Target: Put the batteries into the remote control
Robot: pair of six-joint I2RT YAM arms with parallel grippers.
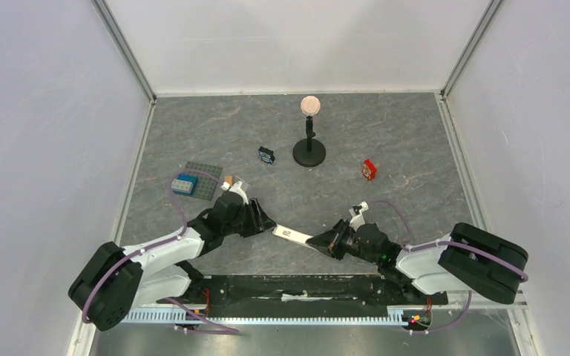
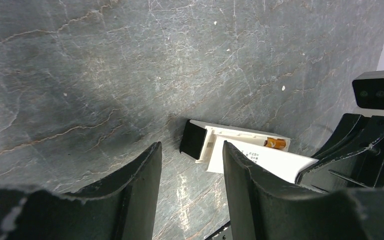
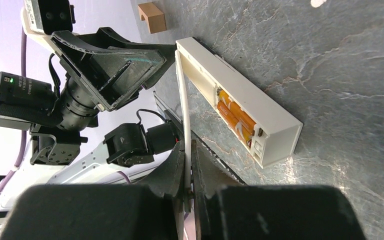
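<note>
Left tool (image 2: pixel 191 150) open, at the black end of the remote (image 3: pixel 252 95); remote lies flat on the counter (image 1: pixel 386 193), both batteries (image 3: pixel 236 119) seated in its bay; right tool (image 3: pixel 189 175) clamped on the thin white cover (image 3: pixel 182 110); expect light, stiff, slippery plastic; hold by the long edges.

Dark grey stone-look tabletop (image 1: pixel 386 148), pale veins, under and ahead of left gripper (image 1: pixel 271 222) and right gripper (image 1: pixel 318 240). White back wall (image 1: pixel 297 37) far ahead of both. White left wall (image 1: pixel 37 133) outboard of left gripper, white right wall (image 1: pixel 542 111) outboard of right. Aluminium posts (image 1: pixel 125 49) at far corners. Black rail (image 1: pixel 297 285) and white slotted duct (image 1: pixel 267 317) behind grippers. Light even, soft; faint shadow on tabletop beneath left gripper.
</note>
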